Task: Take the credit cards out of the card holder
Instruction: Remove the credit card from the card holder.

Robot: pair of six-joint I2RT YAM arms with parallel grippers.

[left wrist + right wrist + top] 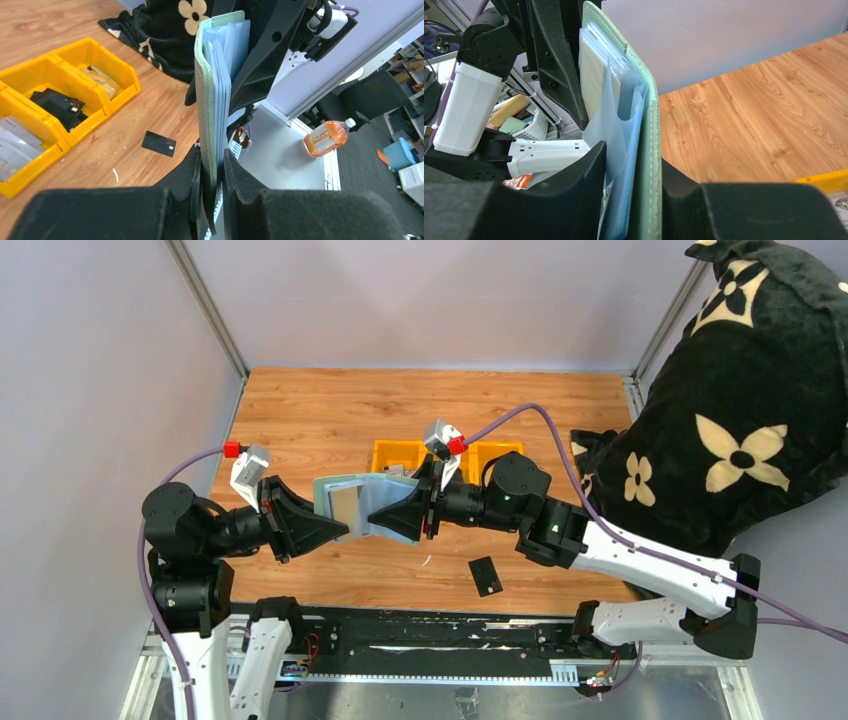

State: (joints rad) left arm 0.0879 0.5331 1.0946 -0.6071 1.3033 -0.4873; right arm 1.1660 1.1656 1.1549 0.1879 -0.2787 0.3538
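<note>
Fingers [187, 172] of the left gripper [343, 529] are pressed onto one flap of the card holder [365, 505], pinching it. The right gripper [377, 515] has the other flap loosely between its fingers [589, 175], which are still part open. The holder hangs in the air between the two arms, above the middle of the wooden table [320, 410]. It is spread open in a shallow V, its long axis running left to right and its inner side turned up toward the top camera. A tan rectangle shows in the left flap.

In the left wrist view the card holder [210, 100] rises edge-on straight out of the left gripper [212, 167], grey-green cover on the left and clear pockets layered on the right. In the right wrist view the card holder [646, 125] likewise stands upright from the right gripper [631, 175], its stitched cover toward the table and its clear pockets [619, 130] facing the other arm.

One black credit card [486, 575] lies flat on the wood near the right arm, apart from the holder, its long axis running roughly near to far. Yellow bins [400, 453] sit just behind the holder; one holds silvery-grey cards [12, 145], another a black lump [57, 105]. A black floral cloth [740, 420] is heaped at the right.
</note>
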